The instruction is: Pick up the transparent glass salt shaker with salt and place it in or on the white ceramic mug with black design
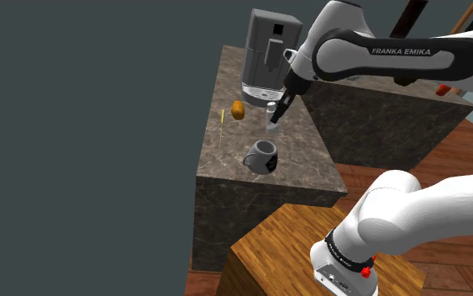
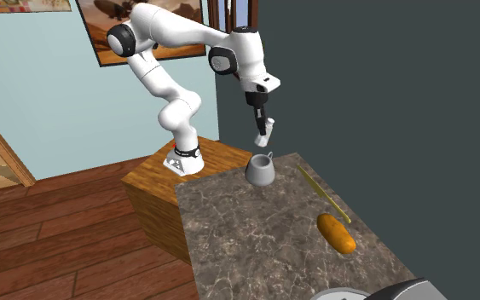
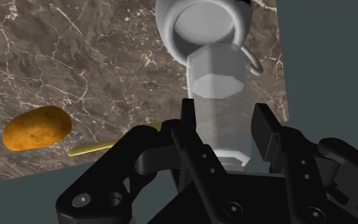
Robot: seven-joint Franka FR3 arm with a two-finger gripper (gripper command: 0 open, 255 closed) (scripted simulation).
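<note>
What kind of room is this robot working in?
Probably a kitchen in a house: there is a marbled counter, a grey coffee machine standing on it, and a mug. The gripper holds a salt shaker above the mug.

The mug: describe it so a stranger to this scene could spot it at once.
On the brown marble counter, look to the end away from the grey machine. The mug stands there, below the gripper. It alone is a pale open cup with a handle, unlike the orange potato and yellow stick.

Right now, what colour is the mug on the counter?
Light grey, with dark marks on its side; the shoulder view shows the mug best.
</note>
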